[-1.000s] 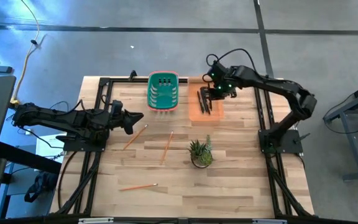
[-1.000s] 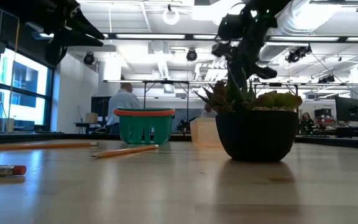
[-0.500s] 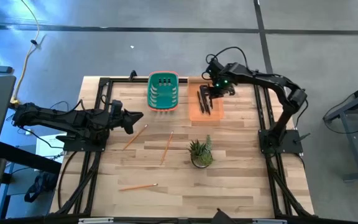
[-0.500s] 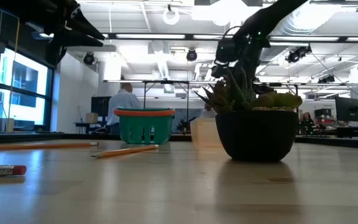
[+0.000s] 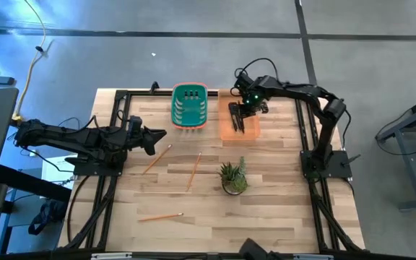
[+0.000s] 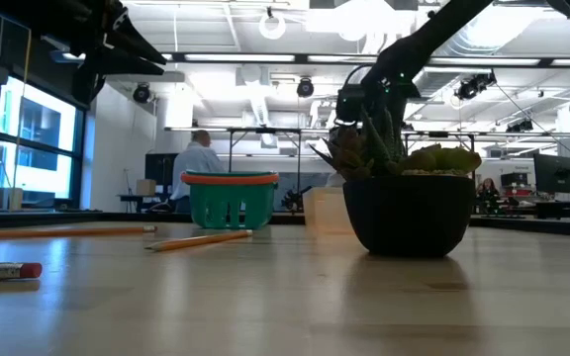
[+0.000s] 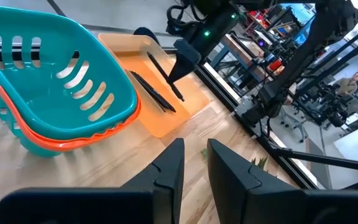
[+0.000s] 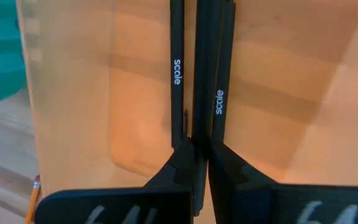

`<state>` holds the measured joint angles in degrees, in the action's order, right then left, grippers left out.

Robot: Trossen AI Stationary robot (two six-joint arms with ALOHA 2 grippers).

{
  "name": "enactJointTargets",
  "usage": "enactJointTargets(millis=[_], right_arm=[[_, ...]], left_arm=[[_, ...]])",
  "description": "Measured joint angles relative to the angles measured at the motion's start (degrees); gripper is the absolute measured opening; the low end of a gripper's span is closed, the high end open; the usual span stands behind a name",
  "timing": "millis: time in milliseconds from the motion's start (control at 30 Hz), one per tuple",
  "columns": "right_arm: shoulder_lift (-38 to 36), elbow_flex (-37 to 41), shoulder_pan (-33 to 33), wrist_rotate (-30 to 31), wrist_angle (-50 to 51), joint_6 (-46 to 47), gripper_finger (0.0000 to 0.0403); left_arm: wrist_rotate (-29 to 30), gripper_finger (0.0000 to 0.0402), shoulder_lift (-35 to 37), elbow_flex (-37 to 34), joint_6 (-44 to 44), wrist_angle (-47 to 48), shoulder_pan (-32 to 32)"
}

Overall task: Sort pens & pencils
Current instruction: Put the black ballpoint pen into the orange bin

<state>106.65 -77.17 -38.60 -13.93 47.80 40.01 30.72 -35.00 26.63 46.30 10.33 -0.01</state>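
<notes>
Though unseen overhead: "scale" on pens (image 8: 177,74)

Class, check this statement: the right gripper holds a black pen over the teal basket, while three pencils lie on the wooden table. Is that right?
Not quite. The right gripper holds the black pen over the orange tray, not the teal basket; the high view shows it. The three pencils do lie on the wooden table.
</notes>
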Motion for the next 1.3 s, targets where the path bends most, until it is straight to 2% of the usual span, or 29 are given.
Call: enactJointTargets(millis=[967,1100,1300], right_arm=[[2.8,0.0,-1.0,3.4,-1.8,0.3,0.0001],[2.8,0.0,-1.0,3.4,-1.9,0.5,0.0020],[2.8,0.0,-0.7,3.5,-2.8,0.5,0.0067]], left_arm=[[0.0,0.0058,0.0,0.0,-0.2,0.1,0.0],[0.0,0.0058,0.0,0.0,-0.2,0.1,0.0],[0.0,0.0058,0.0,0.0,-0.2,0.1,0.0]])
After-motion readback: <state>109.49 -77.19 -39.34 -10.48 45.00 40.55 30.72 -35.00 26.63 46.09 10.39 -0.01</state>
